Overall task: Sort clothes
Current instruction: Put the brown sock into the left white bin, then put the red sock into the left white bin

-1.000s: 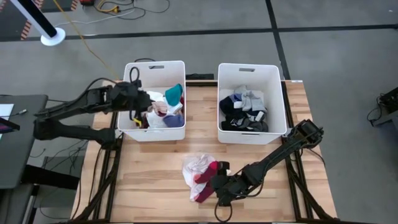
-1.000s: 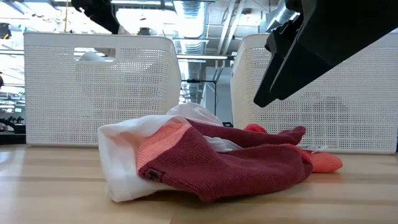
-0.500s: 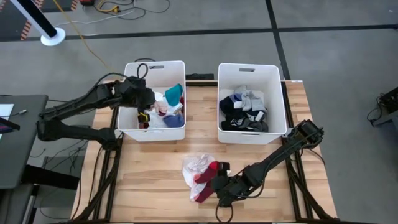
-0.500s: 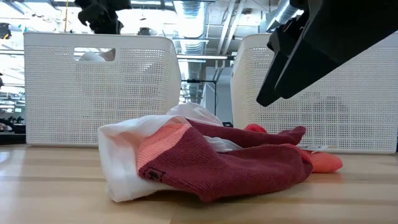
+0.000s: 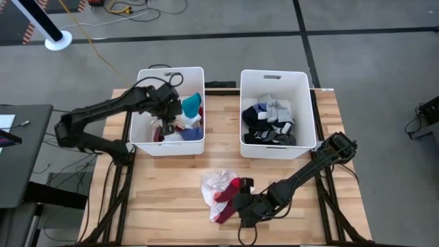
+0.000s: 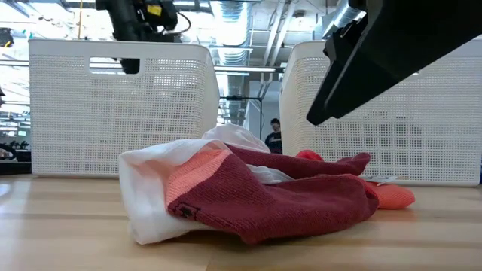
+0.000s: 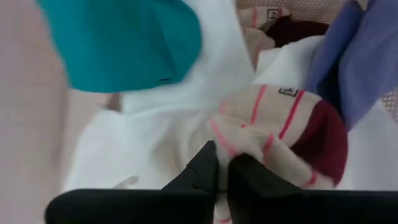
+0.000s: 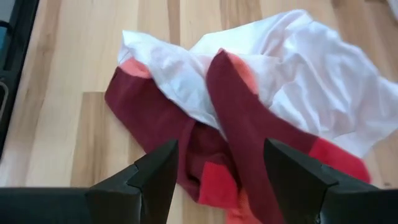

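— What's the left gripper [image 7: 217,163] doing?

— Fingers nearly closed, a sock caught between them. It's down in the left bin [image 5: 147,144], tips on the cream sock [image 7: 273,127] with pink stripes, arm reaching in from the table's left side.

— And the right gripper [image 8: 217,165]?

— Spread wide, empty, hovering low beside the pile [image 5: 223,192] of white and maroon clothes on the table [image 5: 171,199], arm stretched flat from the right edge.

Two white perforated bins at table's 12 o'clock edge: left bin [image 5: 199,142], right bin [image 5: 246,147]. Wooden tabletop [image 5: 164,192]. Black desk [image 5: 20,171] at 9 o'clock. Person [image 6: 273,134] distant between bins.
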Tool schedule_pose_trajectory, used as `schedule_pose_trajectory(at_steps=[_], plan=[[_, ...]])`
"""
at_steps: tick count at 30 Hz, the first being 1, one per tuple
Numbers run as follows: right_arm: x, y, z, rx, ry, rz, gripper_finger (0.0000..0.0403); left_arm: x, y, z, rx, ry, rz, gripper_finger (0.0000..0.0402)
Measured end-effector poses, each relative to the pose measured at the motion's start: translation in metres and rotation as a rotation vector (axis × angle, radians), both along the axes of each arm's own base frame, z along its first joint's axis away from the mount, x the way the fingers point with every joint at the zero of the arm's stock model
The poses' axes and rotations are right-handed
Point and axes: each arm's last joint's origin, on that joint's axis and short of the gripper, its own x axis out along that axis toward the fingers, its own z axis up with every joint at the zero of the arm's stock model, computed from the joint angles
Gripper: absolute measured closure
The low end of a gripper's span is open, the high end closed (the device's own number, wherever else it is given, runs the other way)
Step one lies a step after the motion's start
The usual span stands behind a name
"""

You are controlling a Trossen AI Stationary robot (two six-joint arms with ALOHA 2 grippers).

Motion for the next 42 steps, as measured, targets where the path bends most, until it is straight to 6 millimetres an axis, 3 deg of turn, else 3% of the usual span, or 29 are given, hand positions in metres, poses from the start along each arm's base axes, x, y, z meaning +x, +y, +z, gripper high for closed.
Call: schedule_pose_trajectory(at_steps=[9, 14, 20, 27, 34, 42], plan=[[0.009, -0.006, -0.003, -0.025, -0.026, -0.007, 0.0149, 0.012, 0.01, -0.022, -0.139, 0.039, -0.009, 0.0327], [0.016, -0.006, -0.026, -0.048, 0.012, -0.002, 0.0149, 0.013, 0.01, -0.02, -0.147, 0.043, -0.007, 0.0289], [0.019, -0.008, -0.031, -0.047, 0.012, -0.01, 0.0149, 0.005, 0.003, 0.01, -0.116, -0.035, 0.008, 0.0255], [0.021, -0.012, -0.029, -0.061, 0.009, -0.005, 0.0158, -0.015, -0.023, 0.067, -0.027, -0.237, -0.025, 0.0244], [0.026, -0.021, -0.031, -0.076, 0.02, -0.011, 0.0217, -0.046, -0.057, 0.102, 0.03, -0.428, -0.104, 0.0244], [0.03, -0.028, -0.031, -0.053, 0.043, 0.016, 0.0309, -0.063, -0.093, 0.113, -0.048, -0.52, -0.221, 0.0244]])
